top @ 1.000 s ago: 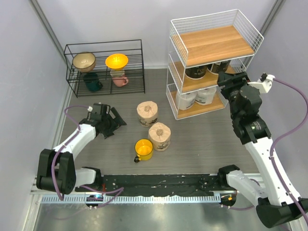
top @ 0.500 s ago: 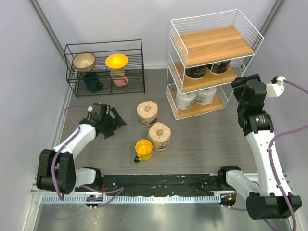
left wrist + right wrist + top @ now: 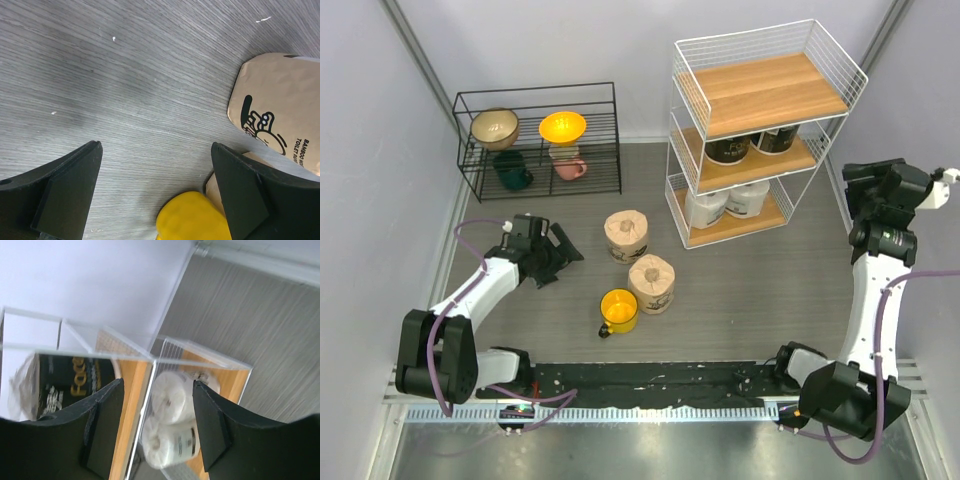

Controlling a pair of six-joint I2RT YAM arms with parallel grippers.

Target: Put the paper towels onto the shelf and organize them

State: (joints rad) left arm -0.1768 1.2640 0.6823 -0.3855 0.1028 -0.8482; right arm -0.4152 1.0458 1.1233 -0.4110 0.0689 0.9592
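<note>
Right gripper (image 3: 157, 390) swings clear of the shelf (image 3: 770, 30), wide and empty. Left gripper (image 3: 156, 147), gaping too, sits nearer the upright tan rolls (image 3: 626, 234), off to its right.

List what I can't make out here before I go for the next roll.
Top external: dark-wrapped rolls on the shelf's middle board, upper parts hidden by the top board.
Left wrist: yellow mug, cut off by the bottom edge.
Right wrist: their print, blurred and partly behind the jaws.

White-coated wire and pale, smooth wooden boards make up the shelf (image 3: 770, 92); tan matt paper wraps two paper towels (image 3: 626, 232) on the grey, wood-grained matt bench (image 3: 750, 290), beside a glossy yellow mug (image 3: 618, 309).
</note>
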